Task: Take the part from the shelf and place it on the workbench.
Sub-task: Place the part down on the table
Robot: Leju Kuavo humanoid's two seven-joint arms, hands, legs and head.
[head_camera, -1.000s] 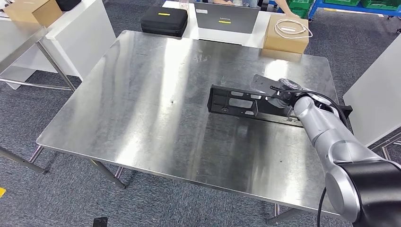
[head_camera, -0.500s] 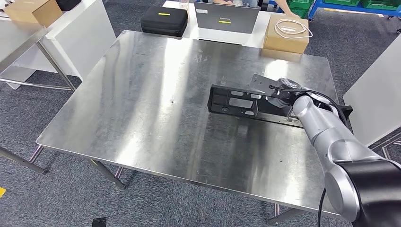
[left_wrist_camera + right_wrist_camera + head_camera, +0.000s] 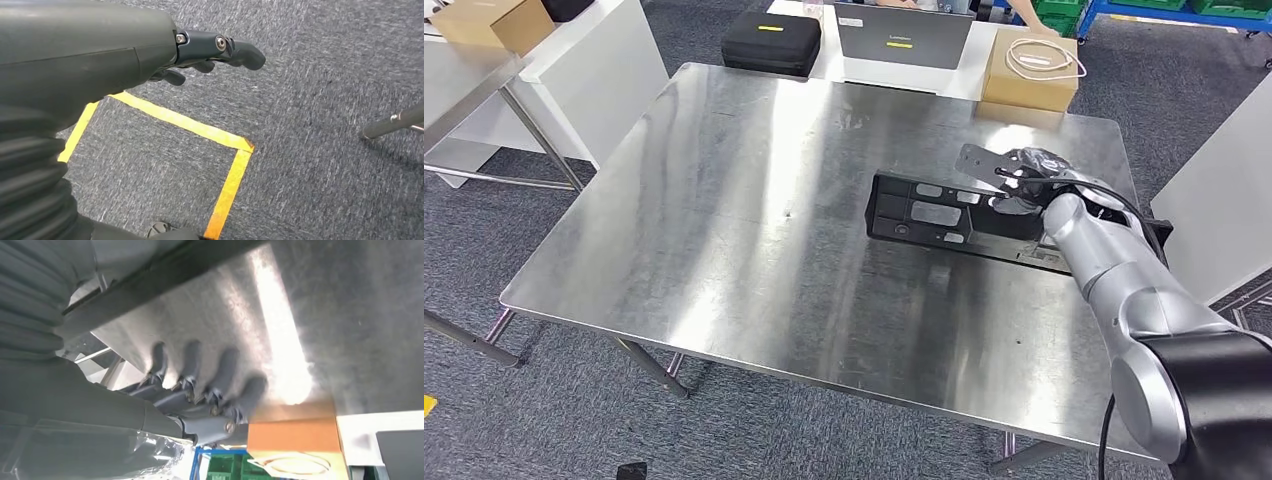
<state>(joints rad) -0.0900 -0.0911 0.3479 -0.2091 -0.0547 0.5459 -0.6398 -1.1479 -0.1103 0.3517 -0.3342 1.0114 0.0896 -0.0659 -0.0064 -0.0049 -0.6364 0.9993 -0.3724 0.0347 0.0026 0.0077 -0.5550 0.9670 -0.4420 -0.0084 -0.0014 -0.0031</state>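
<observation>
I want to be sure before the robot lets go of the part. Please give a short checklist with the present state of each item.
1. Black part lies on the steel workbench: ok.
2. Part fully inside the workbench edges: ok at the left end; the right end is hidden by the arm, cannot tell.
3. Right hand at the part's far right end: ok.
4. Fingers released from the part: cannot tell.
5. Left hand holds nothing, hanging over the carpet: ok.

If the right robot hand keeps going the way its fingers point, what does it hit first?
Likely bare workbench first; farther along, the cardboard box at the far edge. The right robot hand points across the black part; depth is unclear.
</observation>
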